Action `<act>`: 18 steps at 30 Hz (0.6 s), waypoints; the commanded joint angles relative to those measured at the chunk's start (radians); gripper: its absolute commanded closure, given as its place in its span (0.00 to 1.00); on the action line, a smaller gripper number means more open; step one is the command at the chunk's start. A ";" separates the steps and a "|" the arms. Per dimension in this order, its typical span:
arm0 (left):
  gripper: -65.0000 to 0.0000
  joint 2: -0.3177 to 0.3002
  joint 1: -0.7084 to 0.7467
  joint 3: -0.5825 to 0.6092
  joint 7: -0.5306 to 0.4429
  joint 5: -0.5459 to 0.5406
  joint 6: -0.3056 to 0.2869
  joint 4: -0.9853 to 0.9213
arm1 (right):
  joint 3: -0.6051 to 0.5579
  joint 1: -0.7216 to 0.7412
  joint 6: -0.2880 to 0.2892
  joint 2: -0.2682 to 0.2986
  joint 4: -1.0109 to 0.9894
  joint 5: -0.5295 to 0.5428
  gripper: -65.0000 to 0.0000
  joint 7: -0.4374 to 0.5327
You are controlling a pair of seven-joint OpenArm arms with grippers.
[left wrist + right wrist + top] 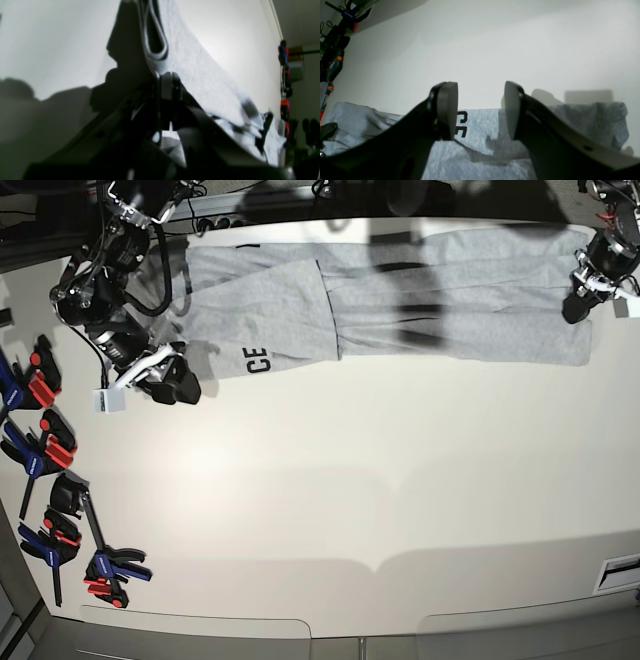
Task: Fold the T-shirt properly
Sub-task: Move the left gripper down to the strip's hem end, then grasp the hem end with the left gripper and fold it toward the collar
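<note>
Spring clamps (45,450) with red and blue handles lie on the white table (330,500), nearest the base camera. Beyond them the right gripper (481,110) hangs with jaws apart, empty, just short of the lettered edge of the T-shirt (400,300). The left gripper (166,83) is closed, pinching the T-shirt's far-end hem; the cloth stretches away from it.
</note>
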 commanded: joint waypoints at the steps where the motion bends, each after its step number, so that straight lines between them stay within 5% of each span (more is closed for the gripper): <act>1: 1.00 -0.008 0.000 -0.006 -0.010 -0.026 -0.015 0.058 | 0.003 0.014 0.008 0.014 0.018 0.017 0.56 0.019; 11: 1.00 0.180 0.132 0.002 0.080 -0.049 -0.015 0.574 | 0.003 0.013 -0.007 0.014 0.018 -0.094 0.56 0.024; 18: 1.00 0.218 0.135 0.202 0.063 -0.039 -0.015 0.620 | 0.003 0.014 -0.010 0.016 0.018 -0.095 0.56 0.045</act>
